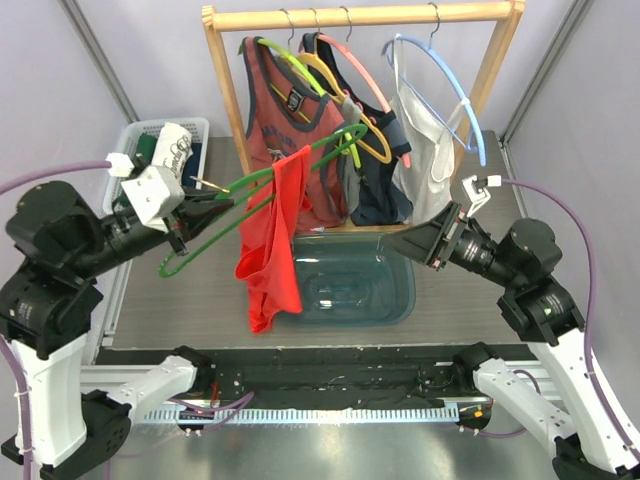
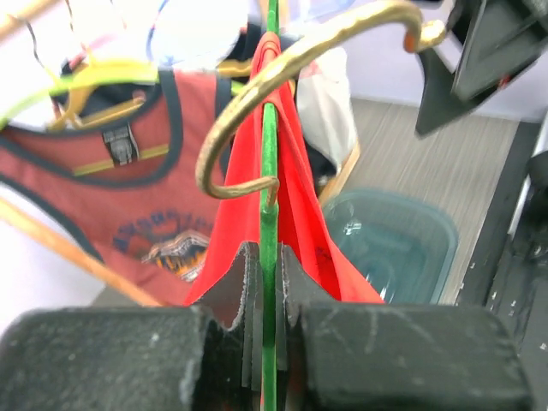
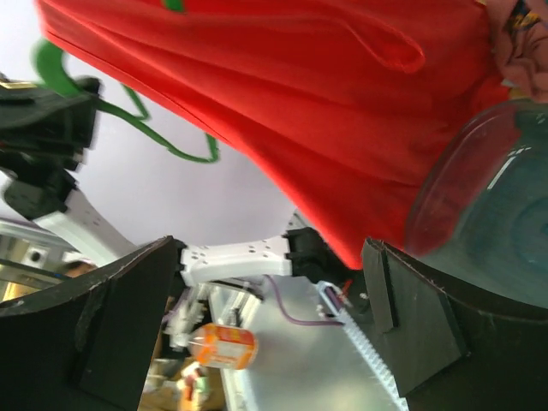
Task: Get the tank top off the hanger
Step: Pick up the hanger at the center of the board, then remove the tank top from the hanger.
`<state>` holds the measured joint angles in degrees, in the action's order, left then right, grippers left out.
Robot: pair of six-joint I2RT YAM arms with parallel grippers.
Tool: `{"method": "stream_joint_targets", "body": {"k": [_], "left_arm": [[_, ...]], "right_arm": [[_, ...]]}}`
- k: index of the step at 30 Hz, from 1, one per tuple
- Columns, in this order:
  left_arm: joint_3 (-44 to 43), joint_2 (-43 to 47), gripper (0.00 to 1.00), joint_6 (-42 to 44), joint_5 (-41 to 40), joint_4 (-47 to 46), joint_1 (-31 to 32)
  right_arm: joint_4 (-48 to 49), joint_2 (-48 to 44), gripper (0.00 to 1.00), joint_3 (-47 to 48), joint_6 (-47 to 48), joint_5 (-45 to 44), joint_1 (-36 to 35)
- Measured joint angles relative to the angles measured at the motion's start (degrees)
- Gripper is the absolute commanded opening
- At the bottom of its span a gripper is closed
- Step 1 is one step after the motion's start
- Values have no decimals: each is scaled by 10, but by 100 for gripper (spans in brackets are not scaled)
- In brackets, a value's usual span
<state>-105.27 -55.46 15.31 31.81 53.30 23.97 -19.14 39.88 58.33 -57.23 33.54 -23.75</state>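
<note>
A red tank top (image 1: 275,235) hangs from a green hanger (image 1: 215,232) held out in front of the rack, over the left part of a clear bin. My left gripper (image 1: 190,212) is shut on the hanger's wire; in the left wrist view the green wire (image 2: 270,257) runs between the closed pads, with the brass hook (image 2: 257,94) and the red cloth (image 2: 304,214) beyond. My right gripper (image 1: 410,245) is open and empty, to the right of the tank top and apart from it. In the right wrist view the red cloth (image 3: 300,103) fills the top, above the open fingers (image 3: 402,317).
A wooden rack (image 1: 360,15) at the back holds several other garments on coloured hangers. A clear blue-green bin (image 1: 355,285) sits below the rack. A white basket (image 1: 150,140) with items stands at the back left.
</note>
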Motion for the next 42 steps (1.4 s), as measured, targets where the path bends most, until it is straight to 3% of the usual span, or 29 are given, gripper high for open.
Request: {"method": "stream_joint_targets", "body": {"k": [10, 16, 27, 34, 42], "left_arm": [[-212, -103, 1, -59, 58, -24, 0], [-232, -118, 1, -89, 85, -85, 0], [-361, -224, 0, -228, 128, -253, 0], [-371, -260, 0, -298, 130, -379, 0], [-428, -276, 0, -338, 133, -459, 0]], "right_arm": [[-52, -28, 100, -23, 97, -39, 0], [-90, -37, 99, -30, 161, -50, 0], [-124, -28, 100, -16, 245, -108, 0], [-93, -5, 100, -3, 262, -106, 0], [-18, 18, 100, -1, 274, -58, -2]]}}
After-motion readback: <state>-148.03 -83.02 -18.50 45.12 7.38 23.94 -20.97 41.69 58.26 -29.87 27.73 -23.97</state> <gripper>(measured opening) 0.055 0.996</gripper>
